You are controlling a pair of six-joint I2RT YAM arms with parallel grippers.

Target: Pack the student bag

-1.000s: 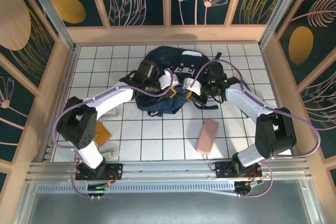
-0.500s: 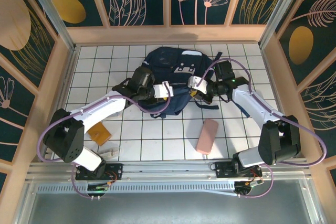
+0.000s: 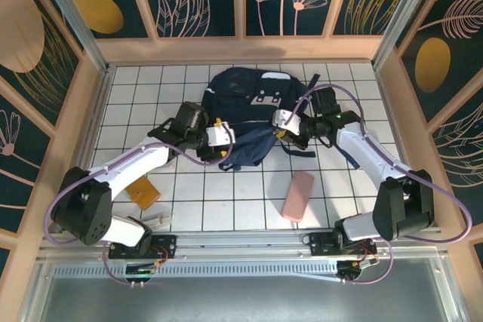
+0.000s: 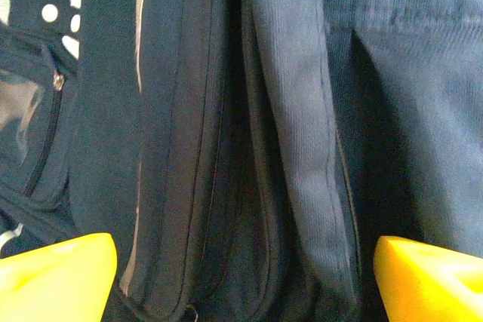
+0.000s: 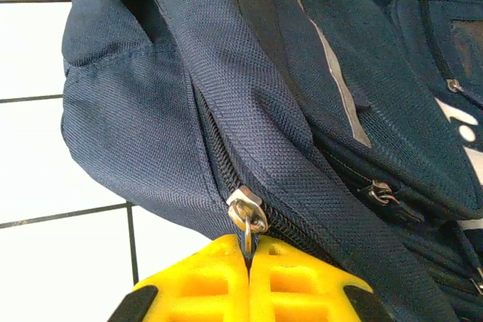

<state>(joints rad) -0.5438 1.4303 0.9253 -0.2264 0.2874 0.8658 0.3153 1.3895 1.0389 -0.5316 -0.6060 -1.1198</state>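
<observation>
The backpack (image 3: 235, 84) lies on the white tiled table (image 3: 226, 194), toward the far side and about midway between the two arms, with its front pocket and pale buckle patches facing up.

The left gripper (image 3: 226, 139) sits at the bag's near left edge. In the left wrist view its yellow fingertips (image 4: 53, 277) stand spread wide at the two bottom corners of the picture, gripping nothing. Dark folds and seams of the bag (image 4: 189, 111) run between them. Whether either pad brushes the fabric is hard to say from so close.

The right gripper (image 3: 276, 127) is at the bag's near right side. In the right wrist view, the right gripper (image 5: 249, 280) has its yellow fingers pressed together, pinching the ring of a metal zipper pull (image 5: 247, 215) that hangs from the zip along the bag's edge. A thin grey stripe (image 5: 339, 84) runs up the panel beside it.

Nearer the arms, a pink case (image 3: 298, 195) lies on the tiles, well apart from the bag. An orange-brown flat object (image 3: 142, 192) lies by the left arm.
</observation>
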